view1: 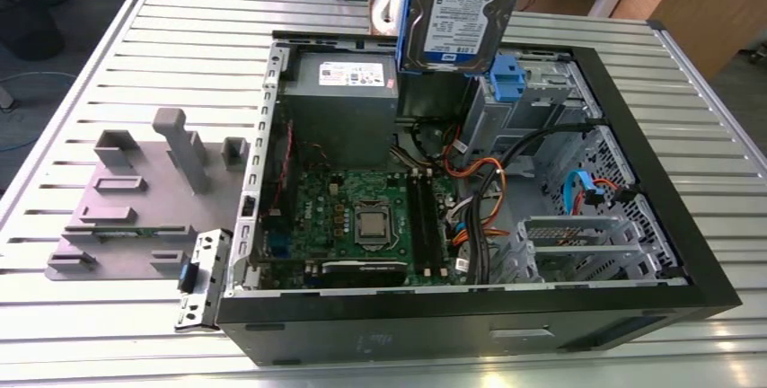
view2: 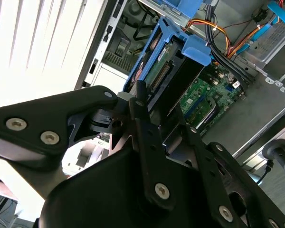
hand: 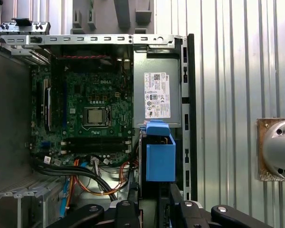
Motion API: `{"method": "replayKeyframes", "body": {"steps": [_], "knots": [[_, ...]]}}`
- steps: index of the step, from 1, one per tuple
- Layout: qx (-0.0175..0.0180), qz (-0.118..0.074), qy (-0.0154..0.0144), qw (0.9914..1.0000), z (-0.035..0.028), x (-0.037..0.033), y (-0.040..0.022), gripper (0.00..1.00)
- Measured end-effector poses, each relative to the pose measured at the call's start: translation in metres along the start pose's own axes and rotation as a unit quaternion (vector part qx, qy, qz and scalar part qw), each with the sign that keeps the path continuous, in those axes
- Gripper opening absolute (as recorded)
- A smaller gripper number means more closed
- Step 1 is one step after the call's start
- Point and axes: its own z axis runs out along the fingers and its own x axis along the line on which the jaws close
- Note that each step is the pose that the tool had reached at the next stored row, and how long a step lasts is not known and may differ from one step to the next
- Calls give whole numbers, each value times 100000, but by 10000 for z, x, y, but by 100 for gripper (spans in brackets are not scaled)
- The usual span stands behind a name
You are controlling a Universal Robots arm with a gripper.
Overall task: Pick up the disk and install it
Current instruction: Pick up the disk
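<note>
Silver labelled disk (view1: 462,15) in claw (view2: 160,102)

A slatted metal table (view1: 108,334) carries an open black computer case (view1: 455,330). Inside it lie a green motherboard (view1: 359,217), a grey power supply (view1: 341,105) with a white sticker at the far end, and orange and black cables (view1: 470,171). On the exterior view's left, just beside the case, lies a grey fixture plate (view1: 132,213).

Gripper (view2: 164,111) aloft, pointing down, black fingers (view2: 145,128) tight on the disk (view1: 462,15)
</note>
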Motion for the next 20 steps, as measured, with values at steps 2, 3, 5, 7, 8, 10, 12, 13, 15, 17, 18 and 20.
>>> {"method": "replayKeyframes", "body": {"steps": [2,3,5,7,8,10,12,13,15,17,18,20], "knots": [[-1,-4,3,100000,0,6,0,35],[-1,-2,2,100000,0,10,0,35],[-2,-2,2,100000,-1,19,0,35],[-2,-3,6,100000,-1,31,-1,35],[0,1,1,100000,-1,37,-1,35],[-1,-2,-1,100000,-1,51,-1,35],[-3,-2,2,100000,-2,65,-1,35],[0,1,4,100000,-2,73,-1,35],[1,-1,0,100000,-2,90,-2,35],[-2,1,4,100000,-3,105,-2,35],[-2,-2,1,100000,-3,114,-2,35],[-1,0,1,100000,-4,131,-3,35]]}}
